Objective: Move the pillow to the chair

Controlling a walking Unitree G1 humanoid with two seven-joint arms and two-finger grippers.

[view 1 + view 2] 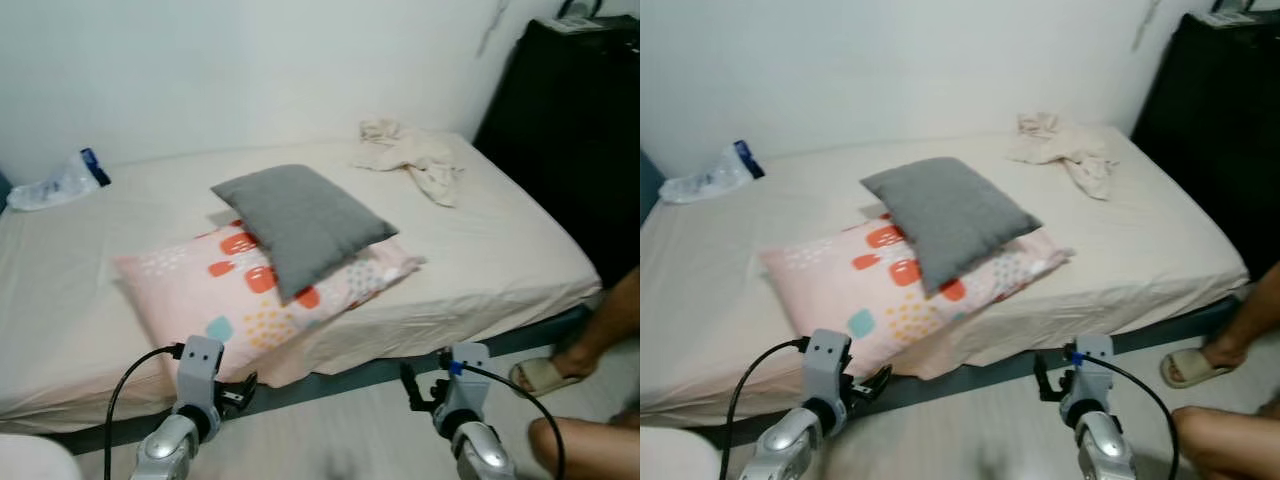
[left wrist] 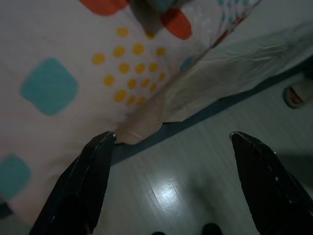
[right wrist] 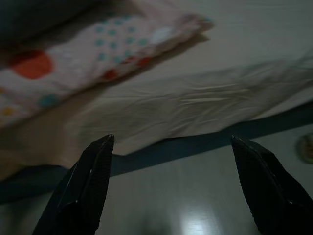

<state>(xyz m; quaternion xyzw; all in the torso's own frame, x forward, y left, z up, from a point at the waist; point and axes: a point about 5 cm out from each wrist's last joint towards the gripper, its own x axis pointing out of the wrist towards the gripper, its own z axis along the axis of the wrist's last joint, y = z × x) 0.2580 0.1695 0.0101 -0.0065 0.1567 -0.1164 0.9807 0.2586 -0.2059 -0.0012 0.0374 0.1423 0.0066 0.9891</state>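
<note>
Grey pillow (image 1: 300, 222) atop patterned pillow (image 1: 215, 290) on bed (image 1: 500, 250); left gripper (image 2: 171, 183) and right gripper (image 3: 173, 188) fingers spread, empty.

bed (image 1: 500, 260) | on it: patterned pillow (image 1: 200, 285), crumpled cloth (image 1: 410, 155), plastic bag (image 1: 55, 182)

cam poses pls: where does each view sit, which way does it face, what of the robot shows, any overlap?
Left eye: head, looking down at bed; gray pillow on patterned pillow; both arms low.
Right eye: same scene.
Left wrist: along open left pincer, at patterned pillow's edge and floor.
Right wrist: along open right pincer, at bed edge and floor.
Shared: patterned pillow in all four views.
</note>
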